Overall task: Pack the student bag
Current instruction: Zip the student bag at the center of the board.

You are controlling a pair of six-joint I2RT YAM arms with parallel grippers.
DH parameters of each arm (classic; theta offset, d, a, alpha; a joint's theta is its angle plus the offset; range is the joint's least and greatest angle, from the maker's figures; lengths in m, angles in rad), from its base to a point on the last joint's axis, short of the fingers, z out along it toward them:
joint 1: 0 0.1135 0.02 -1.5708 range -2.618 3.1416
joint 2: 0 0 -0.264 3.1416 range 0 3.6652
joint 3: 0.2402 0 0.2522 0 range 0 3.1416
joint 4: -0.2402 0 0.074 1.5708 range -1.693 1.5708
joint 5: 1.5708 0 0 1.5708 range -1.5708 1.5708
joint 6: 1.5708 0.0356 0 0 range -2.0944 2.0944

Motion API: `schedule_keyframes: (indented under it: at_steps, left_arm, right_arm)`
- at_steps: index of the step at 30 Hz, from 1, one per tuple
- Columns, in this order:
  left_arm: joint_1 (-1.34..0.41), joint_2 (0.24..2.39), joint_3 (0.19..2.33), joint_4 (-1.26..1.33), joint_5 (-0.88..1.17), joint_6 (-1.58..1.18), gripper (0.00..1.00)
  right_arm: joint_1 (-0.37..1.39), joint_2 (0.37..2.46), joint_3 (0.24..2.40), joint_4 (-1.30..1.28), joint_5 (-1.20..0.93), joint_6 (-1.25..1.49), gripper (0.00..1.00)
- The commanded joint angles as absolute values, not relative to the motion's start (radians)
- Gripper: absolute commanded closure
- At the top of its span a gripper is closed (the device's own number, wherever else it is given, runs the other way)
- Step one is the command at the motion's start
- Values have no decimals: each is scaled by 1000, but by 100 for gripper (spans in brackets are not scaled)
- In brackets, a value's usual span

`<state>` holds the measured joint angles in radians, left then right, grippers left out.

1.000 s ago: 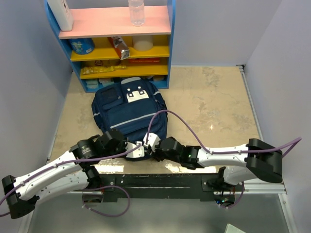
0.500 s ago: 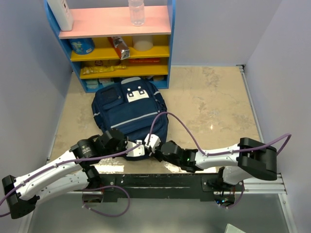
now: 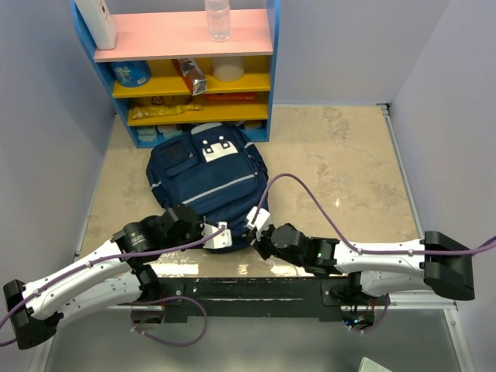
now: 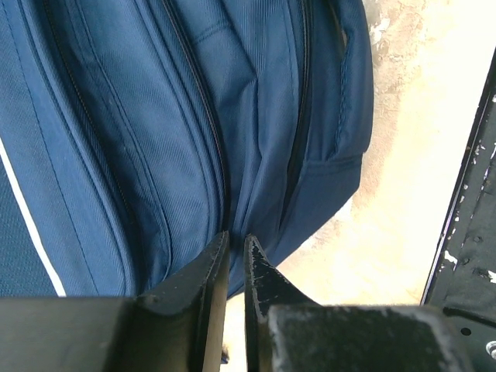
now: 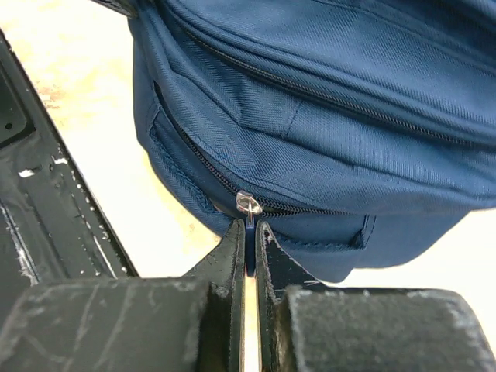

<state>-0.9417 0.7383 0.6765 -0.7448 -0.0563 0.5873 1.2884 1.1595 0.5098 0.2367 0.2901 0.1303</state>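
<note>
The student bag (image 3: pixel 205 182) is a navy backpack with grey stripes and a white patch, lying flat on the beige floor. My right gripper (image 3: pixel 256 222) is at its near edge. In the right wrist view it (image 5: pixel 249 232) is shut on the blue pull tab of a silver zip slider (image 5: pixel 248 204) on the bag (image 5: pixel 325 132). My left gripper (image 3: pixel 220 235) sits beside it at the same near edge. In the left wrist view it (image 4: pixel 235 242) is closed to a thin gap, pinching the bag's fabric (image 4: pixel 139 139) by a zip seam.
A blue shelf unit (image 3: pixel 186 70) with pink and yellow shelves stands right behind the bag, holding a bottle (image 3: pixel 218 19), a can (image 3: pixel 130 74) and packets. A black rail (image 3: pixel 248 291) runs along the near edge. Bare floor (image 3: pixel 333 170) lies to the right; walls close both sides.
My right gripper has closed on the zip tab and risen slightly, and its arm has stretched out to the right. The left gripper has stayed in place.
</note>
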Motion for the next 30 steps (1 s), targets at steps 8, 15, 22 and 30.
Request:
schedule_keyframes:
  at_steps: [8, 15, 22, 30]
  left_arm:
    - [-928, 735, 676, -742, -95, 610, 83]
    - [-930, 753, 693, -755, -46, 621, 89]
    - [-930, 791, 727, -767, -6, 641, 100]
    - [-928, 908, 975, -851, 196, 604, 73]
  right_arm:
    - [1293, 1061, 572, 3, 321, 457, 100]
    - [1293, 1075, 568, 34, 242, 561, 100]
    - [1290, 983, 549, 35, 207, 564, 100]
    - [1290, 995, 492, 104, 175, 652, 100]
